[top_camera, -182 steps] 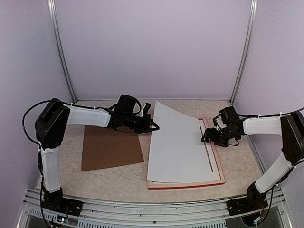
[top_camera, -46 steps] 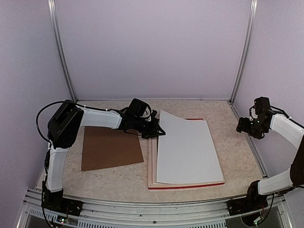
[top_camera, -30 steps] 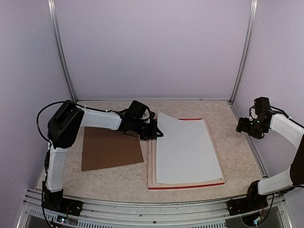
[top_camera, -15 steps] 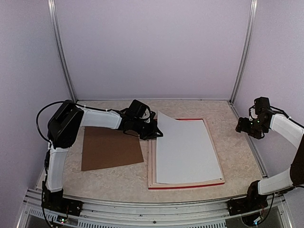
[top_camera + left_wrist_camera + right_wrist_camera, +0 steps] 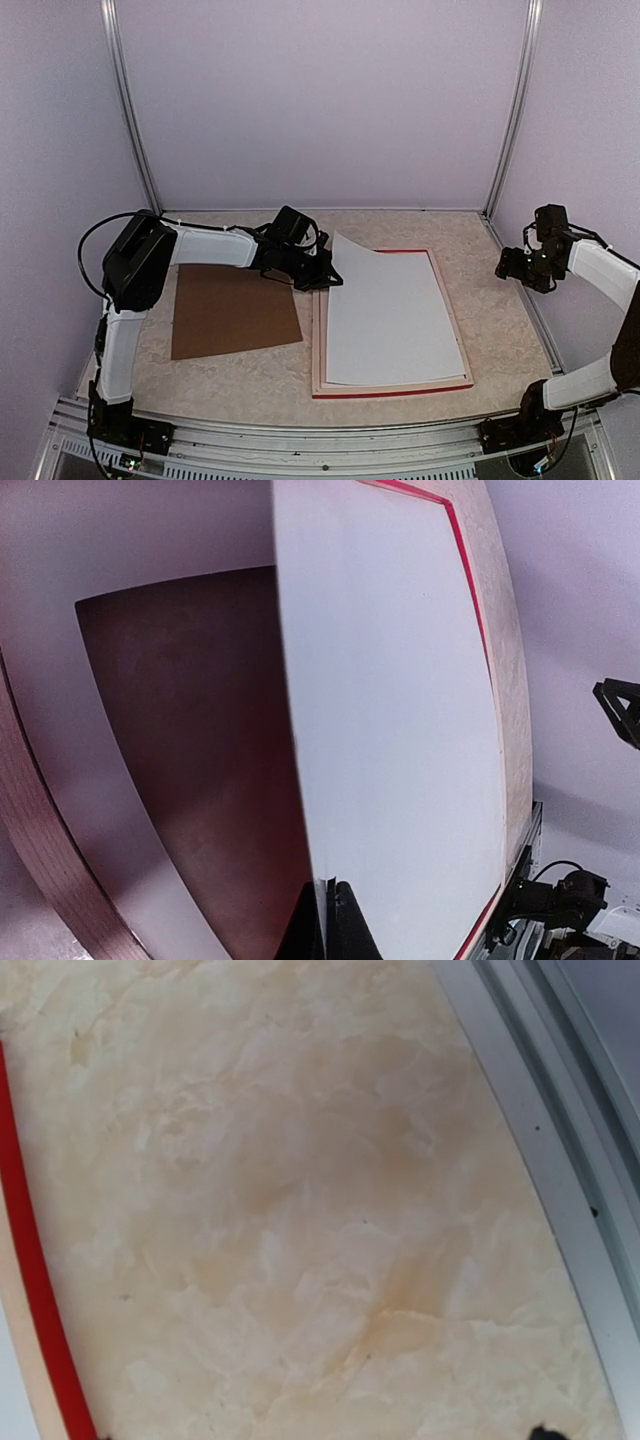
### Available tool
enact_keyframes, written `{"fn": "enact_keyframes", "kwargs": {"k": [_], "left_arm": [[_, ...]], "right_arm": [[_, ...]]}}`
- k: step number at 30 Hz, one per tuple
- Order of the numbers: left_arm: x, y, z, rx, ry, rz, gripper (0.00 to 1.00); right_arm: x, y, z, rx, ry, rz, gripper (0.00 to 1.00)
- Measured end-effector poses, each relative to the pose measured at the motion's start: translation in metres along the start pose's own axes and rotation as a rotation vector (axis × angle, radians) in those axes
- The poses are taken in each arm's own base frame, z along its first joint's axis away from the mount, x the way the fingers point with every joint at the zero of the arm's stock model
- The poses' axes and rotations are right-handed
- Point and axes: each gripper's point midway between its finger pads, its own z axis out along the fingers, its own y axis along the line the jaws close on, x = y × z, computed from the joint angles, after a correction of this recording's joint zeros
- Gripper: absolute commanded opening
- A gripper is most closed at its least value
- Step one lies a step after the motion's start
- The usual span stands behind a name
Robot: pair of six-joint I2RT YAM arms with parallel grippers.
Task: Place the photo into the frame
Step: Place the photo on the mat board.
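Left fingers (image 5: 345,925) clamped on photo (image 5: 400,730) edge, tilted above frame (image 5: 392,388); right fingers (image 5: 512,266) spread unclear

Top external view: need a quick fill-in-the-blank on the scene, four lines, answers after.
The left pincer is shut on the left edge of the ____ sheet.
That sheet lies over the frame, whose near edge shows a strip of ____.
The brown backing board lies flat to the ____ of the frame.
The right pincer hangs near the ____ edge of the table.

Missing words: white; red; left; right
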Motion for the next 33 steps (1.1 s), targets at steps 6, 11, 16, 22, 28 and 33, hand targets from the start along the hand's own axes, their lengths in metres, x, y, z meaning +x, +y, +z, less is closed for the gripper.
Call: {"fn": "enact_keyframes", "kwargs": {"k": [6,11,16,22,28,33], "left_arm": [[0.0017,0.0029,0.0021,-0.009,0.01,0.0,0.0],[0.0004,0.0017,0.0015,-0.013,0.013,0.012,0.0],[-0.0048,-0.002,0.0026,-0.013,0.011,0.028,0.0],[-0.0034,0.0012,0.0051,-0.024,0.023,0.032,0.0],[-0.0024,0.0023,0.0062,-0.028,0.025,0.031,0.14],[-0.0035,0.0045,0.0071,-0.047,0.01,0.033,0.35]], "right_arm": [[-0.0009,0.0004,0.0006,-0.002,-0.003,0.0,0.89],[-0.0009,0.0005,0.0009,-0.002,-0.003,0.0,0.89],[-0.0008,0.0008,0.0009,-0.004,-0.002,0.0,0.89],[-0.0009,0.0009,0.0009,-0.005,-0.002,0.0,0.89],[-0.0008,0.0015,0.0009,-0.008,-0.002,0.0,0.89],[-0.0009,0.0035,0.0012,-0.02,-0.002,0.0,0.89]]}}
